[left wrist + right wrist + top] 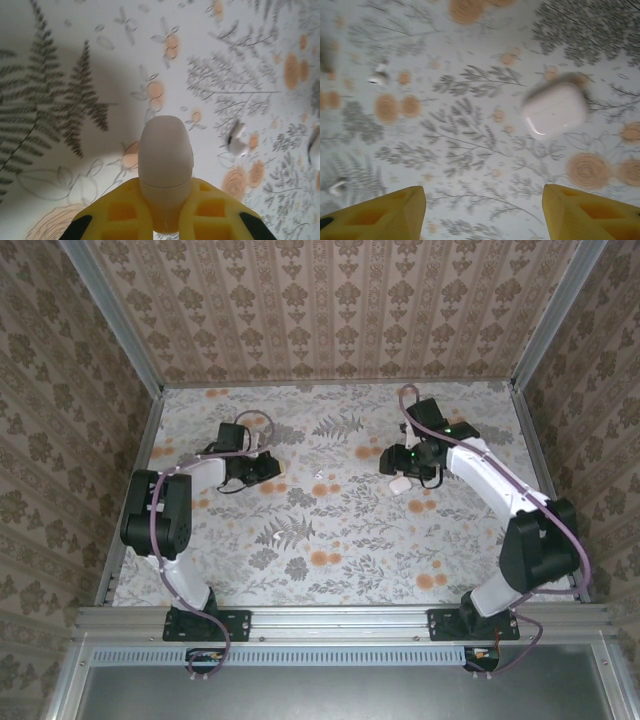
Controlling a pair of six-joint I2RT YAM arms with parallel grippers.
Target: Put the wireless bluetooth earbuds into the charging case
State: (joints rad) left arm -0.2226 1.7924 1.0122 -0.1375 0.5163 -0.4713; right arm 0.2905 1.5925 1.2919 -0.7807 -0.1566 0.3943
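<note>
Jaws of the left gripper (165,197) are clamping narrowly on a white charging case (165,150), which is sticking out forward over the counter (330,540). The right gripper (482,197) is hovering with jaws wide and nothing between them, near a second case (555,107) that is lying flat. Earbuds (238,140), perhaps two or three given the blur, are lying loose in the open middle between both grippers, well apart from the counter's walled edges.
</note>
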